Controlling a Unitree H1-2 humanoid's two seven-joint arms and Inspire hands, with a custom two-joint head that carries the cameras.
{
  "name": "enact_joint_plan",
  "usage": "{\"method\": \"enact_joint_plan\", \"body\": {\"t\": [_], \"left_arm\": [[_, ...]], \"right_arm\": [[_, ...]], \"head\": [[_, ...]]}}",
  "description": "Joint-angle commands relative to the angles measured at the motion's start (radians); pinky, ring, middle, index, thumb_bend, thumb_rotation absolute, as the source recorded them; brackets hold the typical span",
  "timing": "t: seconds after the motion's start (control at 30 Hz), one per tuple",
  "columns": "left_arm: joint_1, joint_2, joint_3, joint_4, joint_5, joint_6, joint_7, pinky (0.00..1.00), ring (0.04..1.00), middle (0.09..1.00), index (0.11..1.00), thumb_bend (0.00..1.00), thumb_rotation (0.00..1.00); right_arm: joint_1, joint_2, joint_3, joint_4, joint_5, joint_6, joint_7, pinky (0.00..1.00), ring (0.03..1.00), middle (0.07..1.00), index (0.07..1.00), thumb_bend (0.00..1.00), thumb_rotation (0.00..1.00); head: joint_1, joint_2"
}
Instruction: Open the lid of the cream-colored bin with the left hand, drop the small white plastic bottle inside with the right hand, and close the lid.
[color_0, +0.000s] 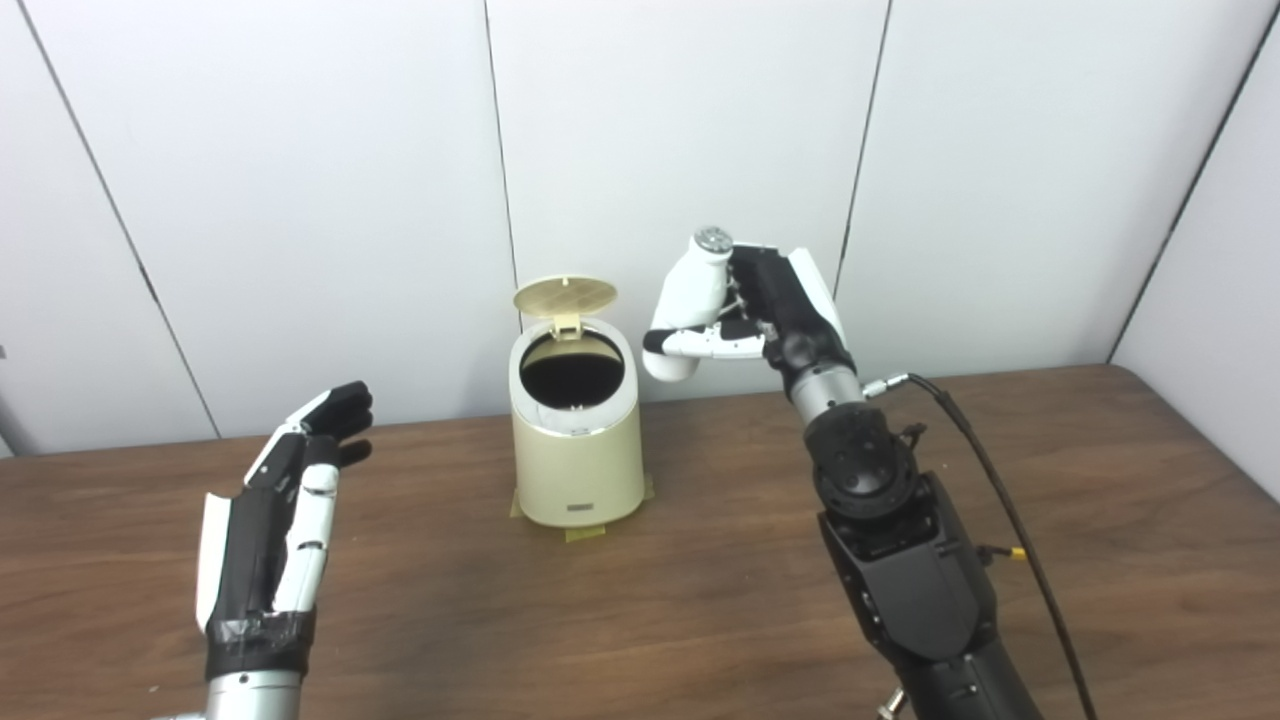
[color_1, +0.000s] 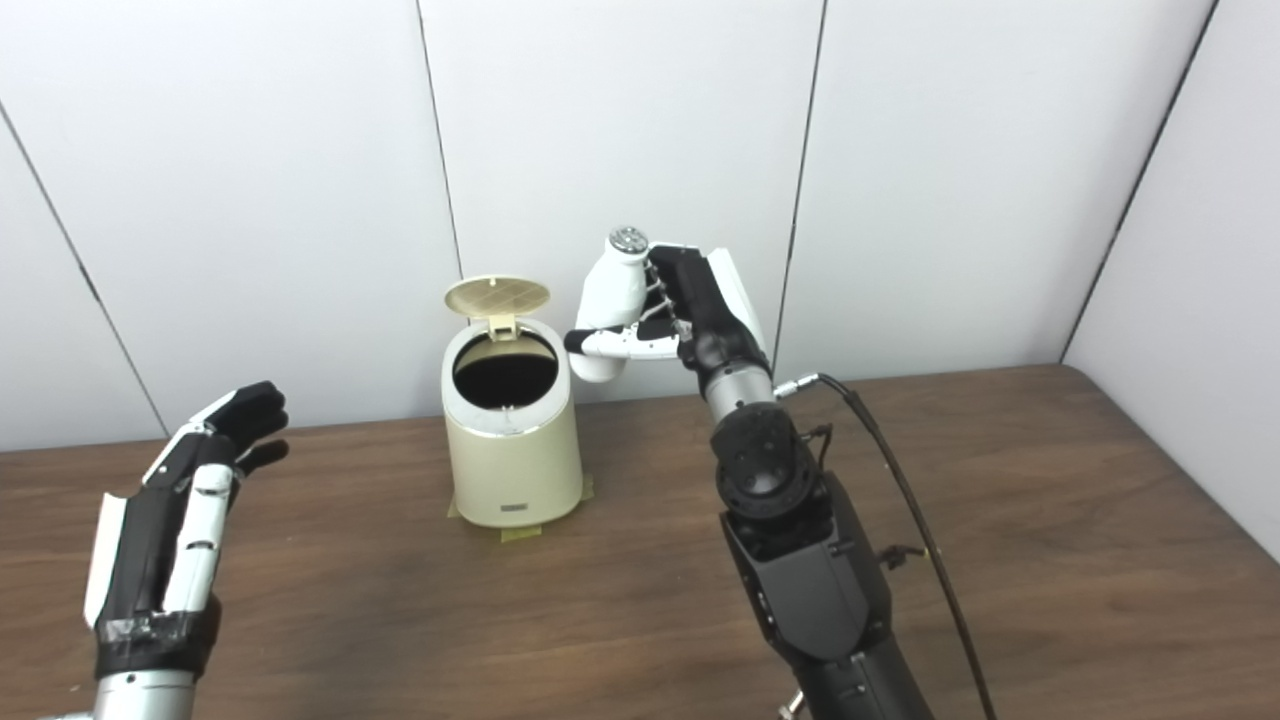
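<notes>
The cream-colored bin (color_0: 578, 450) stands on the brown table with its round lid (color_0: 565, 296) tipped up at the back, so the dark inside shows. My right hand (color_0: 765, 310) is raised just right of the bin's top and is shut on the small white plastic bottle (color_0: 690, 300), which is nearly upright with its silver cap on top. The bottle hangs beside the opening, not over it. My left hand (color_0: 290, 500) is open above the table, well left of the bin, touching nothing.
Yellow tape tabs (color_0: 588, 533) stick out under the bin's base. A black cable (color_0: 1000, 500) runs along the right arm. White wall panels stand close behind the bin. The table's right edge (color_0: 1215, 440) angles in at the far right.
</notes>
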Motion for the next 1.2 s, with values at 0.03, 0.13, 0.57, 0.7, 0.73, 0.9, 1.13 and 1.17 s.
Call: {"method": "enact_joint_plan", "body": {"t": [0.03, 0.13, 0.57, 0.7, 0.73, 0.9, 1.13, 1.17], "left_arm": [[-0.038, -0.003, -0.004, -0.016, 0.009, -0.013, 0.012, 0.79, 0.819, 0.820, 0.810, 0.34, 0.80], [-0.037, -0.004, -0.006, -0.015, 0.019, -0.018, 0.014, 0.78, 0.816, 0.816, 0.807, 0.34, 0.81], [-0.036, -0.021, -0.027, -0.020, 0.055, -0.017, 0.029, 0.75, 0.805, 0.811, 0.799, 0.32, 0.83], [-0.035, -0.025, -0.028, -0.019, 0.048, -0.028, 0.034, 0.75, 0.803, 0.809, 0.794, 0.32, 0.80], [-0.035, -0.026, -0.028, -0.019, 0.045, -0.030, 0.034, 0.75, 0.802, 0.807, 0.792, 0.32, 0.79], [-0.035, -0.028, -0.031, -0.029, 0.049, -0.016, 0.034, 0.76, 0.808, 0.810, 0.797, 0.32, 0.81], [-0.033, -0.033, -0.034, -0.032, 0.052, -0.013, 0.036, 0.76, 0.811, 0.812, 0.799, 0.31, 0.82], [-0.032, -0.033, -0.034, -0.033, 0.052, -0.013, 0.037, 0.76, 0.809, 0.811, 0.798, 0.31, 0.82]], "right_arm": [[-0.072, 0.007, 0.010, 0.000, -0.013, -0.059, -0.007, 0.45, 0.493, 0.490, 0.441, 0.52, 0.00], [-0.079, 0.019, 0.027, 0.012, -0.027, -0.053, -0.012, 0.53, 0.559, 0.512, 0.439, 0.52, 0.00], [-0.093, 0.069, 0.048, 0.091, -0.030, -0.077, -0.014, 0.49, 0.546, 0.521, 0.458, 0.52, 0.00], [-0.098, 0.073, 0.069, 0.115, -0.049, -0.106, -0.025, 0.66, 0.631, 0.529, 0.453, 0.52, 0.00], [-0.100, 0.072, 0.075, 0.125, -0.056, -0.119, -0.030, 0.70, 0.626, 0.527, 0.454, 0.52, 0.00], [-0.109, 0.083, 0.075, 0.188, -0.051, -0.208, -0.053, 0.53, 0.501, 0.502, 0.452, 0.52, 0.00], [-0.124, 0.099, 0.066, 0.260, -0.061, -0.291, -0.098, 0.59, 0.497, 0.482, 0.464, 0.52, 0.00], [-0.126, 0.100, 0.066, 0.266, -0.064, -0.302, -0.104, 0.57, 0.492, 0.479, 0.468, 0.52, 0.00]], "head": [[0.002, 0.001], [0.005, 0.001], [0.043, 0.000], [0.046, 0.000], [0.046, 0.000], [0.050, -0.001], [0.053, -0.002], [0.052, -0.001]]}}
